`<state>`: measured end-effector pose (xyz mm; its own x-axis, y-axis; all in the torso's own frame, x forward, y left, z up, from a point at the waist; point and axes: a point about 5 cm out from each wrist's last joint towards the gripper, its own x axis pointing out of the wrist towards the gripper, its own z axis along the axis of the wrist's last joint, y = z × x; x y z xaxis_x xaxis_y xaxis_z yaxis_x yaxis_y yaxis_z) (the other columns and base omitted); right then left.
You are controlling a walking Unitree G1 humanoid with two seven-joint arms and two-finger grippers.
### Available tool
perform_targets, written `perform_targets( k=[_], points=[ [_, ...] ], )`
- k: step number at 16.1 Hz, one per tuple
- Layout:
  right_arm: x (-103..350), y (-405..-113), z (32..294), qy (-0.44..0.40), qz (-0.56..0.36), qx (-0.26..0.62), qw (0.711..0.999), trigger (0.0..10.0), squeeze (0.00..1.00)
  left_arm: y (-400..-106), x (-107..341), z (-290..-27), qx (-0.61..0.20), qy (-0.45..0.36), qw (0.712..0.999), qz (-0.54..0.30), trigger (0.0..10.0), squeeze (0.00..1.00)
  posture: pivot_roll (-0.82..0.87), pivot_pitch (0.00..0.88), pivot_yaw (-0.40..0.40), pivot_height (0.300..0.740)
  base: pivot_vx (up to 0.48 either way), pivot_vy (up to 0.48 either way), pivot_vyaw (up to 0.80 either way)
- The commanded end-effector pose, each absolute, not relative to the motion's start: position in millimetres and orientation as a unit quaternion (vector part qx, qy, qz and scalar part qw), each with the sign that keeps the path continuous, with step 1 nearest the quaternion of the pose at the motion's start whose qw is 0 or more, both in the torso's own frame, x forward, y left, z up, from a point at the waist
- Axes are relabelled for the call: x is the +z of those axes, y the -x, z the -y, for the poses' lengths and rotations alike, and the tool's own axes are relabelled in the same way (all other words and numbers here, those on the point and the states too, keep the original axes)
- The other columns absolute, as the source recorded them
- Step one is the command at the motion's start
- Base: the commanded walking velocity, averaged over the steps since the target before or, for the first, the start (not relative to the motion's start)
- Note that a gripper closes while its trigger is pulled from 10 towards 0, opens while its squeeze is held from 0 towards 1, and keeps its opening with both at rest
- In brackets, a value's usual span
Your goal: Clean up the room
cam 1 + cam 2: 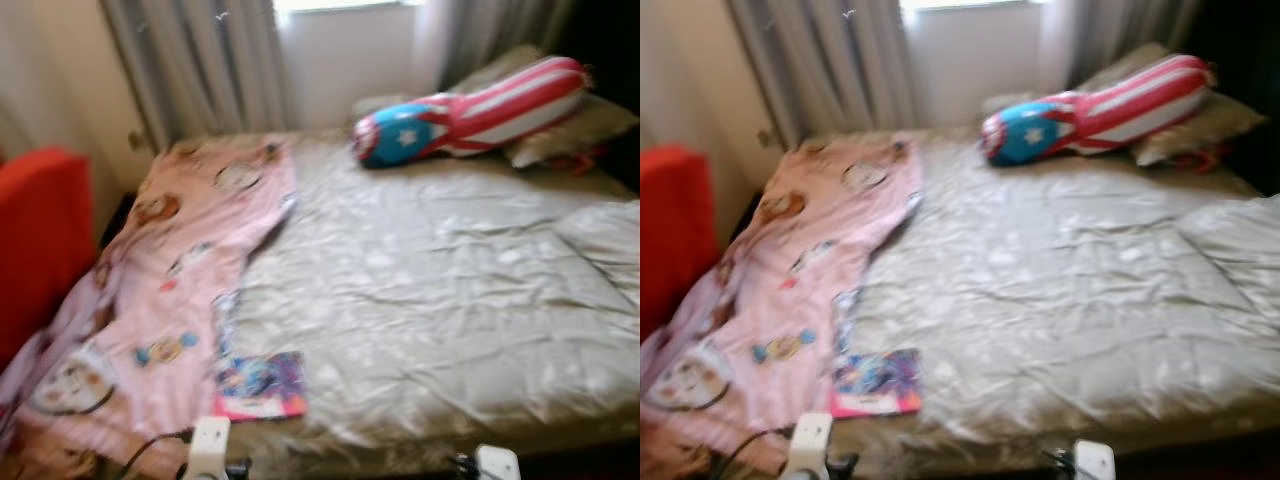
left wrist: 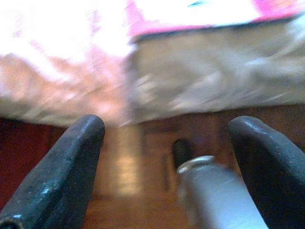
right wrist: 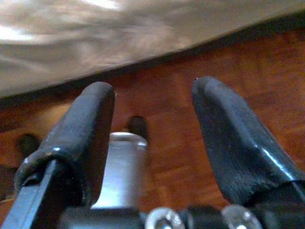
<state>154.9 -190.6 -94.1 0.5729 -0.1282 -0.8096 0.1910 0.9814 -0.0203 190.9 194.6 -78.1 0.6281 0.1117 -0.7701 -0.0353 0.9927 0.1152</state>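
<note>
Down at the foot of the bed, both arms hang low over a reddish wooden floor [image 3: 267, 81]. The left gripper [image 2: 167, 143] has its two black fingers spread wide with nothing between them, pointing at the edge of the mattress. The right gripper [image 3: 152, 119] is likewise parted and empty, aimed at the floor beside the bed's edge.

Nearest on the bed [image 1: 430, 290], close to the foot edge, lies one colourful book [image 1: 262, 385] with a pink border; the picture is too blurred to read any writing on its cover. It rests on the grey, wrinkled sheet, just beside one pink blanket [image 1: 170, 290] printed with cartoon figures, which runs along the robot's left side of the mattress and spills over the near corner. Left of that stands one red piece of furniture [image 1: 40, 240].

On the far right a grey cover [image 1: 605, 240] is bunched up. At the head lies one long inflatable toy [image 1: 470, 110], red and white stripes with a blue end bearing a white star, leaning across two grey pillows [image 1: 570, 130]. Behind hang grey curtains [image 1: 200, 60] flanking a bright window [image 1: 340, 5].
</note>
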Motion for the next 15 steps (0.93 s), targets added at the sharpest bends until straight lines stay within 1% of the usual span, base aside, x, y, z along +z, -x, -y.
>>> perform_targets(
  k=[1,5,7,15],
  points=[
    [-94.3,-153.5,193.1,-0.031,-0.455,-0.091,0.885,10.0,0.00,-191.0,-78.6,-192.0,0.033,-0.050,0.900,-0.432,10.0,0.00,-0.08,0.000,0.024,0.740,0.000,0.480,0.00],
    [-94.2,-153.5,194.2,-0.032,-0.455,-0.092,0.885,10.0,0.00,-191.3,-78.5,-191.6,0.034,-0.049,0.900,-0.432,10.0,0.00,-0.07,0.000,0.020,0.740,0.000,0.480,0.00],
    [-94.4,-153.1,194.2,-0.032,-0.456,-0.091,0.885,10.0,0.00,-191.2,-78.4,-191.9,0.036,-0.049,0.901,-0.430,10.0,0.00,-0.07,0.000,0.019,0.740,0.000,0.308,0.00],
    [-94.4,-153.3,193.2,-0.028,-0.456,-0.085,0.885,10.0,0.00,-192.4,-77.6,-192.3,0.036,-0.045,0.903,-0.426,10.0,0.00,-0.07,0.000,0.019,0.740,0.000,0.000,0.00]
  ],
)
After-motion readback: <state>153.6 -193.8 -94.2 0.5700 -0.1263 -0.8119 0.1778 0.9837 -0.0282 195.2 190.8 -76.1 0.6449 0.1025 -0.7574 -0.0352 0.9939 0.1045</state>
